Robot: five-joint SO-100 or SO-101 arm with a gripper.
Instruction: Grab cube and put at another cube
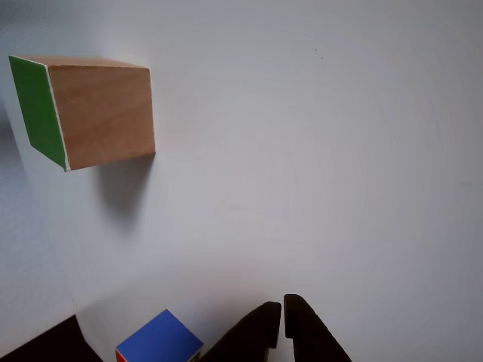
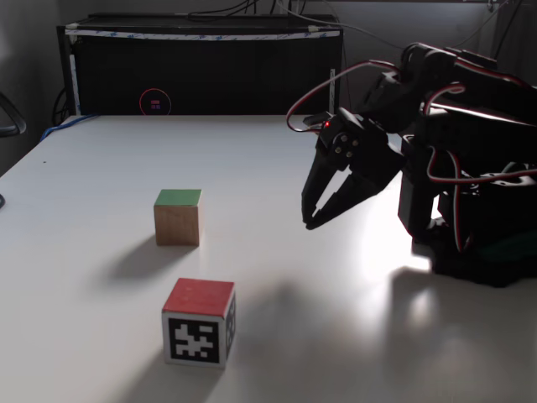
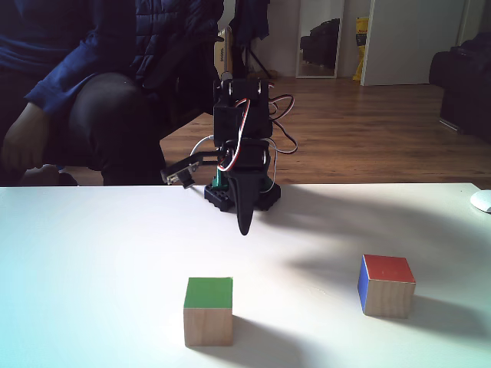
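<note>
The cube (image 2: 178, 217) is light-brown wood with a green top and stands left of the table's middle in a fixed view; it also shows as the cube (image 3: 209, 310) and, at upper left in the other view, as the cube (image 1: 90, 111). Another cube (image 2: 200, 321), with a red top and a black-and-white marker face, stands nearer the camera. It shows blue and red as another cube (image 3: 386, 285), and its blue face is at the bottom edge as another cube (image 1: 160, 341). My gripper (image 2: 309, 222) hangs shut and empty above the table, right of both cubes, pointing down as the gripper (image 3: 245, 230) and the gripper (image 1: 283, 311).
The arm's base (image 2: 478, 243) stands at the table's right side. A black box (image 2: 201, 67) runs along the far edge. A seated person (image 3: 92, 92) is behind the table, and a white object (image 3: 482, 201) lies at its right edge.
</note>
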